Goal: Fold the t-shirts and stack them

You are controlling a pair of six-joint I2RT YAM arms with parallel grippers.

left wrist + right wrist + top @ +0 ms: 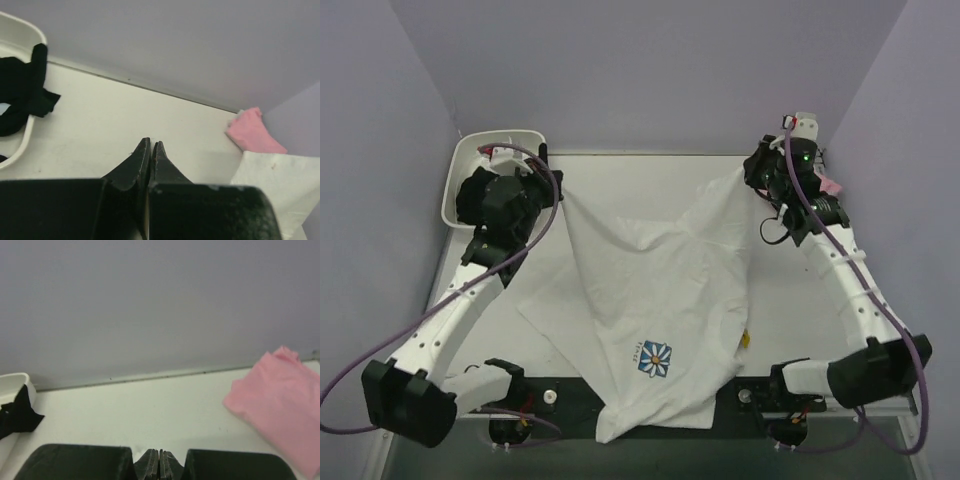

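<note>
The white t-shirt (660, 290) with the blue-and-white daisy print (655, 358) and a yellow tag (746, 338) hangs spread between both arms, its lower end draped over the table's near edge. My left gripper (556, 186) is shut on its far left corner. My right gripper (744, 178) is shut on its far right corner. In the left wrist view the jaws (151, 144) are pressed together and a part of the white shirt (280, 180) shows at the lower right. The folded pink t-shirt (280, 410) lies at the far right of the table, also in the left wrist view (252, 131).
A white tub (465, 175) stands at the far left corner with black cloth (22, 95) in it. Purple walls close in the table at the back and on both sides. The pink shirt shows just behind the right arm (832, 187).
</note>
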